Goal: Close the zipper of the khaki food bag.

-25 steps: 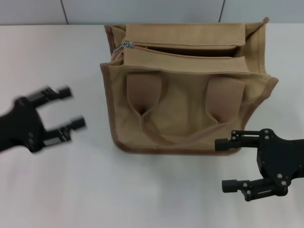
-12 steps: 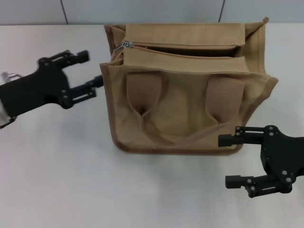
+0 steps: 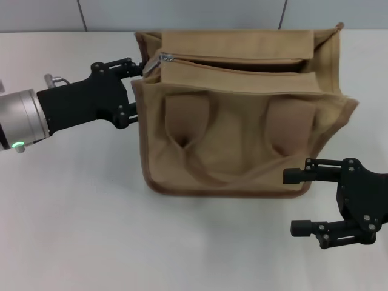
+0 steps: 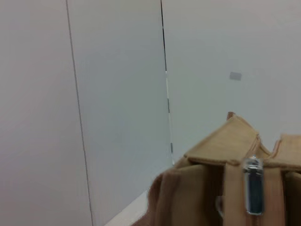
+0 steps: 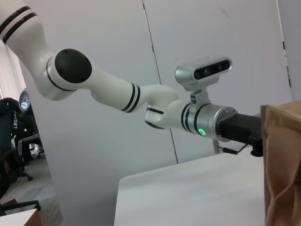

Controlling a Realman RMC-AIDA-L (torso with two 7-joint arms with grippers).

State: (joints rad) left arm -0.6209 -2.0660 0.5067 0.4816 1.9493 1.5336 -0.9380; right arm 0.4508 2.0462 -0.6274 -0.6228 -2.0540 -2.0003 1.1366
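The khaki food bag (image 3: 242, 130) lies on the white table, its two handle straps on the near face. The zipper (image 3: 236, 66) runs across the top and gapes open, showing a dark slit. Its silver pull tab (image 3: 164, 58) sits at the left end. My left gripper (image 3: 137, 90) is open at the bag's left end, one finger near the pull tab, the other by the left side edge. The left wrist view shows the bag's end (image 4: 202, 188) and the pull tab (image 4: 253, 186) close up. My right gripper (image 3: 290, 202) is open and empty by the bag's front right corner.
The white table (image 3: 73, 218) extends to the left and front of the bag. A grey panelled wall (image 3: 182, 12) runs behind it. The right wrist view shows my left arm (image 5: 141, 99) reaching to the bag's edge (image 5: 282, 165).
My left gripper has moved right and away from me, from the open table up to the bag's left end beside the pull tab. The right gripper has drifted slightly right and farther away.
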